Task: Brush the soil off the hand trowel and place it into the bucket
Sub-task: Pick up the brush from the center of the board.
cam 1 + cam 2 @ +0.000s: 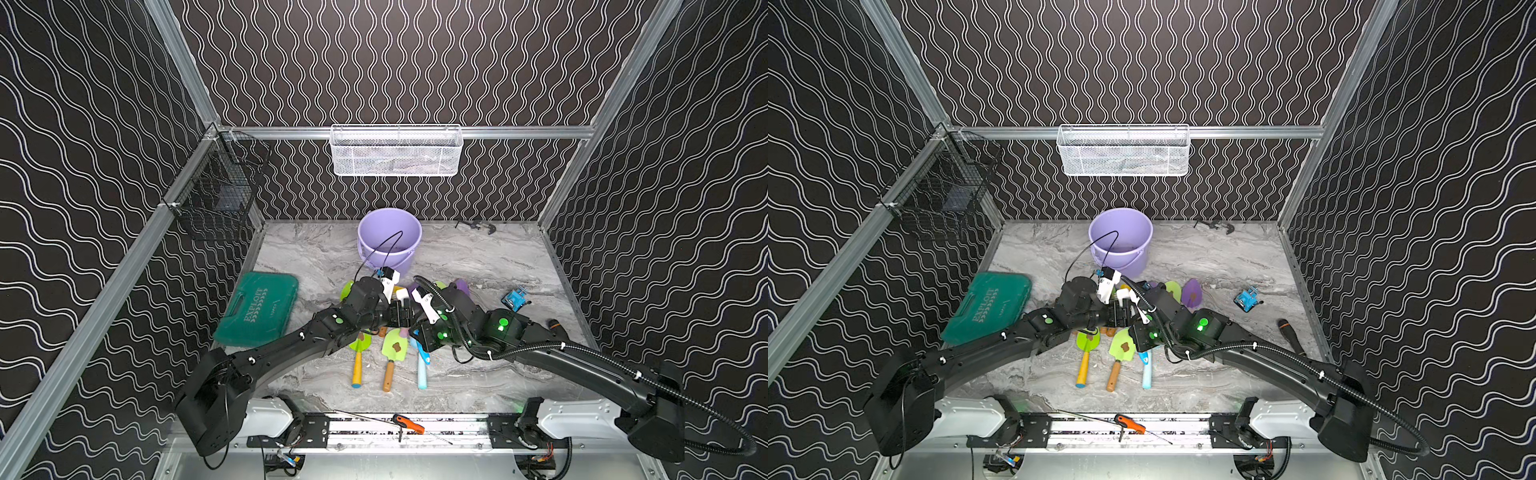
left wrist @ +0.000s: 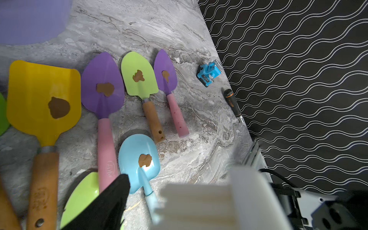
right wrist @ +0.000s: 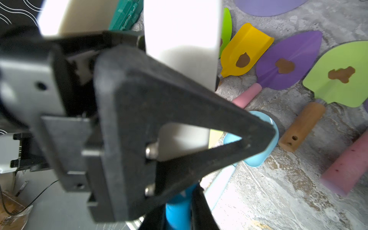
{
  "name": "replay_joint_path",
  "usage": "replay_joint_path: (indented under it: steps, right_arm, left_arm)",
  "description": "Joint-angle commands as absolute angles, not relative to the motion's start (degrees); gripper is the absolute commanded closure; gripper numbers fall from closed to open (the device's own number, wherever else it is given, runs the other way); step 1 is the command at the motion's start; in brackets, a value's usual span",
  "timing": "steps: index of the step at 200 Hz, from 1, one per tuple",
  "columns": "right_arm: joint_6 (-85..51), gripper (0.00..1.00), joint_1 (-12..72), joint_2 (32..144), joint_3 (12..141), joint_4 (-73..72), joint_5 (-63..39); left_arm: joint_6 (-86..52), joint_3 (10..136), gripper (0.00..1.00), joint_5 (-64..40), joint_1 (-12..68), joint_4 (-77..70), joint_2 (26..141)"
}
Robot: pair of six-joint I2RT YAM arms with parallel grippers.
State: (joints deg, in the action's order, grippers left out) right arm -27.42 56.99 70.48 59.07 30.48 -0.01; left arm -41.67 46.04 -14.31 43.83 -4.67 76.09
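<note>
Grey marble counter (image 1: 498, 266): sky-blue trowel (image 2: 133, 150), brown soil (image 2: 145, 160) clump mid-blade, six o'clock of bucket (image 1: 400, 264); right claw (image 3: 179, 207) grips a separate bright-blue handle, left claw (image 1: 397, 318) unreadable.

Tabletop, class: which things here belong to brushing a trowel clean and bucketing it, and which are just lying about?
Job: light-blue trowel, soil on it, other soiled trowels, lilac bucket.
Lying about: green tool case, small blue gadget, screwdriver, white mesh basket, black wire basket.
</note>
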Motion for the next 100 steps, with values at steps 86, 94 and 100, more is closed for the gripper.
replay_joint_path:
  steps: [86, 94, 100]
  right_arm:
    - [-31.8, 1.00, 57.0, 73.5, 58.7, 31.8, 9.9]
    - [-32.3, 1.00, 57.0, 73.8, 58.9, 32.2, 10.7]
    - [-32.5, 1.00, 57.0, 73.9, 59.1, 32.3, 10.9]
  left_arm:
    - [-44.8, 44.7, 0.21, -10.5, 43.7, -3.9, 75.5]
    - [-45.3, 44.6, 0.23, -10.6, 43.7, -4.1, 75.6]
    - [-45.6, 44.6, 0.25, -10.8, 43.7, -4.4, 75.6]
